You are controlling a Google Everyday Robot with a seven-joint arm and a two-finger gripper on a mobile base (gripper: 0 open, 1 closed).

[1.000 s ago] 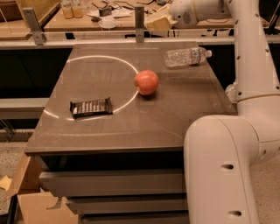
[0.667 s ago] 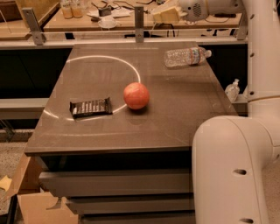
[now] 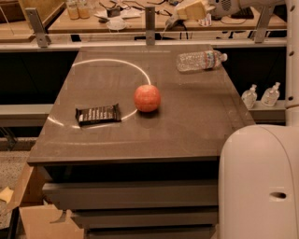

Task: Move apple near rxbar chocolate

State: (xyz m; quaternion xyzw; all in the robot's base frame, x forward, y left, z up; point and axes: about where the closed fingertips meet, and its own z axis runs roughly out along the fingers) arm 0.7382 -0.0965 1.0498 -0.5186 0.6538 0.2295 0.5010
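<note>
Count on the table (image 3: 187, 126): one apple (image 3: 147, 98), one rxbar chocolate (image 3: 98, 113), one clear plastic bottle (image 3: 201, 60) lying on its side. Off the table, low on the right, stand two small bottles (image 3: 260, 95).

One arm (image 3: 243, 5) in view. It enters from the upper right and runs level along the top edge, raised above the table's far end. The pincer (image 3: 184, 14) points left and slightly down. It is well apart from every item, and whether it is released or clenched cannot be told.

Positions from the pincer:
- The bottle lies just below it.
- The apple sits upright well below and somewhat left, at mid-table.
- The rxbar chocolate lies flat farther left and lower, beside the apple but not touching it.

A pale curved line (image 3: 112, 61) runs between the two.
</note>
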